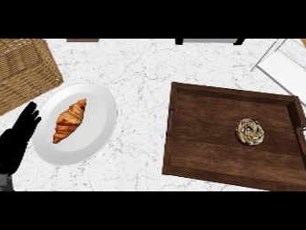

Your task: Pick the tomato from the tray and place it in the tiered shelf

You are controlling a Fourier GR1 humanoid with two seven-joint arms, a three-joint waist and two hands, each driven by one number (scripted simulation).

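Resting at eight o'clock, the left hand (13, 141) shows relaxed, straight fingers beside a plate (92, 101) with a croissant (70, 120); no right hand shows. At three o'clock, a wooden tray (202, 130) holds a mottled round item (250, 132), not plainly a tomato. Judged so, no grasp has begun; next comes a reach to it, then to the white shelf (294, 74) at two o'clock.

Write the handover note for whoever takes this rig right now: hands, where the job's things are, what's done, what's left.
Left hand: open, resting at the view's lower left beside the white plate with the croissant; holds nothing.
Right hand: not in view.
Wooden tray: on the counter at right. The only thing in it is a round, brown-and-cream mottled item; it does not look like a tomato, so check it.
White shelf: partly visible at upper right, nothing seen on it.
Wicker basket: upper left.
Done: nothing. Left: pick and place.
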